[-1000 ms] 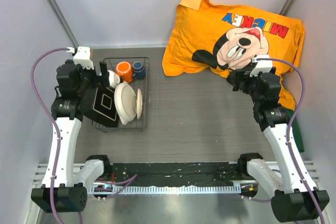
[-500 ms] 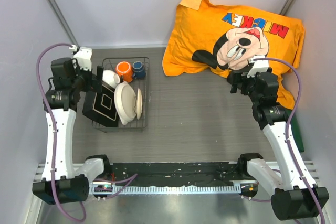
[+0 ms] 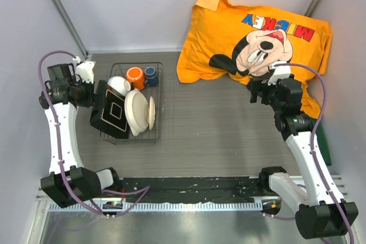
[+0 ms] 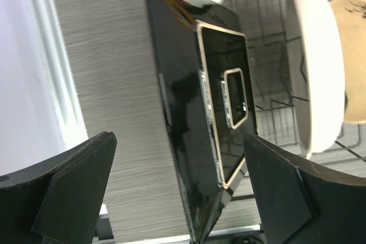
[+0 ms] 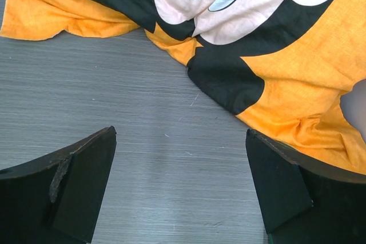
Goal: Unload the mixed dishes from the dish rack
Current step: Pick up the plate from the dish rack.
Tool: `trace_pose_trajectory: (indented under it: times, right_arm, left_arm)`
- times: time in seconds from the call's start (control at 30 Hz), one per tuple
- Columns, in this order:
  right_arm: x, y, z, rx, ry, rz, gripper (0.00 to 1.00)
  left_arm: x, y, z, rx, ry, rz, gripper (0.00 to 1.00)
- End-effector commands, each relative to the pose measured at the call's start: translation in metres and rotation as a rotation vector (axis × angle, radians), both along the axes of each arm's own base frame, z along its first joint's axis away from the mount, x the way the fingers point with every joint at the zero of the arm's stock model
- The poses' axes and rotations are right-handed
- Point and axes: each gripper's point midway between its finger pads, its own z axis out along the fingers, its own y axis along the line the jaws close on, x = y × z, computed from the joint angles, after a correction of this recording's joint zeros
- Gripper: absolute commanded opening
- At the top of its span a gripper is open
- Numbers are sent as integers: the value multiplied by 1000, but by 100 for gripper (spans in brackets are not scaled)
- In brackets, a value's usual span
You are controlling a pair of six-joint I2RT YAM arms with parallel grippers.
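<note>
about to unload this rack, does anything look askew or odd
The black square plate leans tilted at the left side of the dish rack, one corner poking past the wire edge. An orange Mickey pillowcase lies rumpled on the table's far right, odd beside dishes.

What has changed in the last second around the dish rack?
The left pincer, open, drew back leftward from above the dish rack to beside the black square plate, holding nothing. The plate, the cream bowl, the orange mug and the right pincer stayed as they were.
</note>
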Motion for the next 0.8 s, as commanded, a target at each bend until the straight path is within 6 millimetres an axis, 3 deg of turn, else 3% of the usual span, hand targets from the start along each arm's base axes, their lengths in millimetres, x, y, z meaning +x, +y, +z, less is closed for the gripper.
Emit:
trace_pose_trajectory:
  times: [0.0,0.5,0.77]
  right_arm:
    - [4,2,21,0,-58,14,100]
    - [4,2,19,-4,-51,20,100]
    - [4,3,18,-7,-50,26,100]
  left_arm:
    - [-2,-10,-6,-44,13,-56,99]
    - [10,-19,-44,-145,97,-72,95]
    - [13,-24,-50,-176,109,-90,72]
